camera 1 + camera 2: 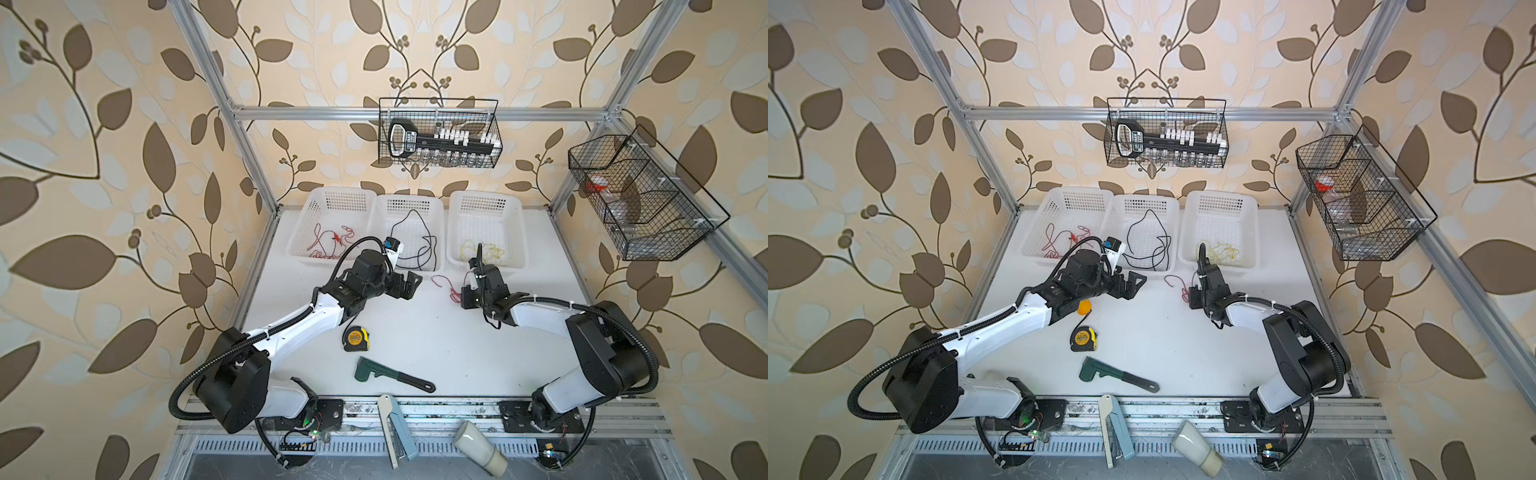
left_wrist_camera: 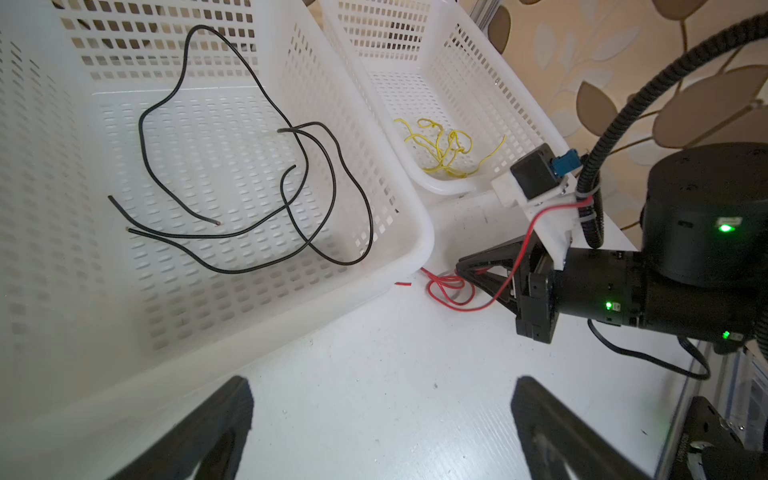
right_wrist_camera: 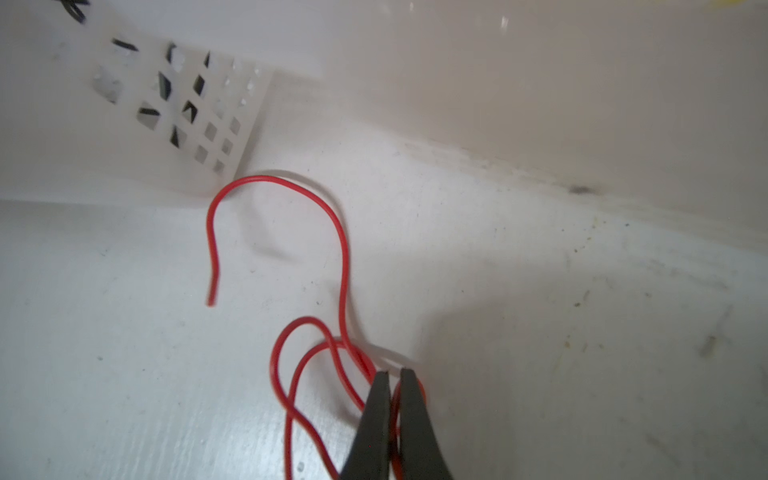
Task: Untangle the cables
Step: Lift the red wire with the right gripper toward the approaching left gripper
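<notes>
Nearly there: thin wires (image 2: 446,151) sit colour-sorted in three white perforated plastic baskets (image 2: 166,316). Your right gripper (image 3: 392,374) clamps a leftover red wire (image 3: 343,249), seemingly looped; your left gripper (image 2: 382,388) gapes empty.

Both top views look steeply down from high at the front over the whole surface (image 1: 415,332), near-identical, shifted slightly sideways. Left wrist view: low, near, facing middle basket (image 2: 417,224) and right arm (image 2: 623,286). Right wrist view: very close over surface; shares red cable (image 3: 344,249) with left wrist view.
</notes>
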Tool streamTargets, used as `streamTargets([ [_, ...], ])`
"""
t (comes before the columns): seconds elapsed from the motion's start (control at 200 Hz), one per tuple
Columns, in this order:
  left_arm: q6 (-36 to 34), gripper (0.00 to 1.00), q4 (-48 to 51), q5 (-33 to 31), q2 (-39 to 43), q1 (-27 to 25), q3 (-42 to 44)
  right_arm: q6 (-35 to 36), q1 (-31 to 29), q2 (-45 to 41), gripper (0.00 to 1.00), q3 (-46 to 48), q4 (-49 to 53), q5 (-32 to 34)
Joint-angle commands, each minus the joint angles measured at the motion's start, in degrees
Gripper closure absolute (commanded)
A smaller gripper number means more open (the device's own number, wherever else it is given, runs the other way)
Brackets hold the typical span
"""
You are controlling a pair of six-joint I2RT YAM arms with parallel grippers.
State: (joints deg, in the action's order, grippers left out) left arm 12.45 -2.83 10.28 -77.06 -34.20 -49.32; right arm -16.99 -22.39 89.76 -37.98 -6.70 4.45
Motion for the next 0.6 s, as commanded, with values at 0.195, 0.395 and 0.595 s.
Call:
streamTargets([
  [0.195,0.9,0.01,-3.1,2.1,0.8,-0.3,0.6,0.8,-0.3,-1.3,1.0,-0.4,1.6,-3.3],
  [0.395,0.9,0.01,-2.9,3.3,2.0,-0.3,0.7,1.4,-1.1,-8.1,1.0,2.3,-0.9,-5.0],
  [0.595,1.1,0.01,-2.9,4.2,3.6,-0.3,1.0,2.0,-1.1,-14.9,1.0,3.7,-0.7,-5.8],
])
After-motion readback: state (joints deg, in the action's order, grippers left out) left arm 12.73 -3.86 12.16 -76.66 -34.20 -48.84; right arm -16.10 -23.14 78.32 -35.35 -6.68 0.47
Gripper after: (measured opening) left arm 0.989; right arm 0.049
